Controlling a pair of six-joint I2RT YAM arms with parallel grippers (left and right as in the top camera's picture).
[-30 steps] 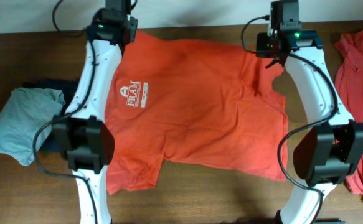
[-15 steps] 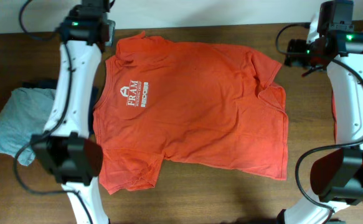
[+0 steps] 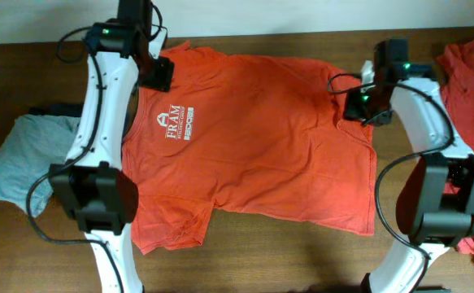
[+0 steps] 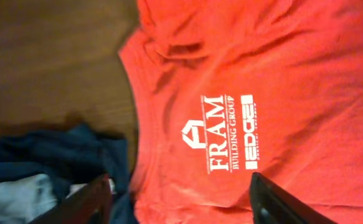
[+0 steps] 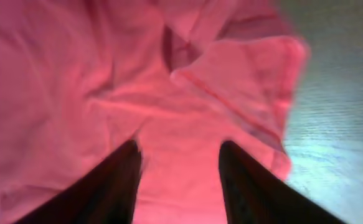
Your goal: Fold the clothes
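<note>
the orange-red cotton t-shirt (image 3: 269, 155) lies spread flat and print-up on the brown wooden worktop (image 3: 302, 264), its longer spread running sideways from the white chest logo (image 3: 176, 124) to the bottom hem (image 3: 349, 88). the left hand (image 3: 157, 72) hangs just beyond the logo over the shirt's top edge, fingers wide and empty. the right hand (image 3: 360, 104) sits well away from the logo at that hem, fingers partly apart with nothing visibly pinched, so each arm looks nearest its own top corner.
</note>
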